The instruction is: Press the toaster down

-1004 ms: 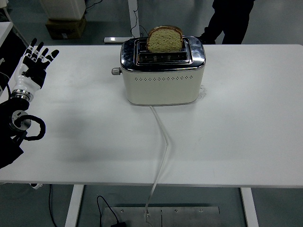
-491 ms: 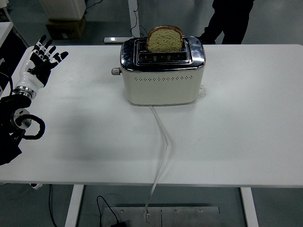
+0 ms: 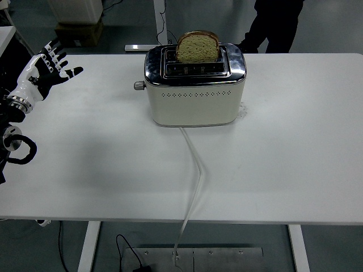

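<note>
A cream toaster (image 3: 194, 96) with a chrome top stands at the back middle of the white table (image 3: 283, 164). A slice of bread (image 3: 197, 46) sticks up out of its rear slot. A small lever knob (image 3: 136, 85) juts from the toaster's left end. My left hand (image 3: 47, 71) hovers over the table's far left, fingers spread and empty, well to the left of the toaster. The right arm is out of view.
A white power cord (image 3: 195, 170) runs from the toaster's front down over the table's near edge. A person in dark clothes (image 3: 278, 22) stands behind the table at the top right. A cardboard box (image 3: 79, 33) sits on the floor at the top left.
My left hand has moved a little right and away from me, turning its palm more toward the toaster. The toaster and bread have not moved.
</note>
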Action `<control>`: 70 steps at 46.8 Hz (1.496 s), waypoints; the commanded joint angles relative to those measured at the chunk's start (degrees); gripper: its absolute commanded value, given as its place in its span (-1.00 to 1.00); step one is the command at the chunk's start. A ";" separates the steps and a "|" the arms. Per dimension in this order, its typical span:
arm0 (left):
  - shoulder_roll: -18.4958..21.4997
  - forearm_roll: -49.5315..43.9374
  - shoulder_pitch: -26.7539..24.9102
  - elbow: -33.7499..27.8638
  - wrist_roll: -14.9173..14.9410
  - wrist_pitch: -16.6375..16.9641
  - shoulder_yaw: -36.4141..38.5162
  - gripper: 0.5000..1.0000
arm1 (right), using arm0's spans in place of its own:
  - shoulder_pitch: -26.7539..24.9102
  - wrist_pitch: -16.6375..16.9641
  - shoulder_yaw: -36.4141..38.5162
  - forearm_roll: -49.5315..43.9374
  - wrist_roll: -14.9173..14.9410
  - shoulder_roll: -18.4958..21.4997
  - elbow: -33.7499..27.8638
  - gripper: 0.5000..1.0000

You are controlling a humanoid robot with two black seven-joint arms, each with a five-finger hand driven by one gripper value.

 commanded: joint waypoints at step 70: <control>9.60 56.47 -1.98 -19.20 -7.71 7.62 8.31 1.00 | 0.00 0.00 0.00 0.03 0.00 0.00 0.06 0.99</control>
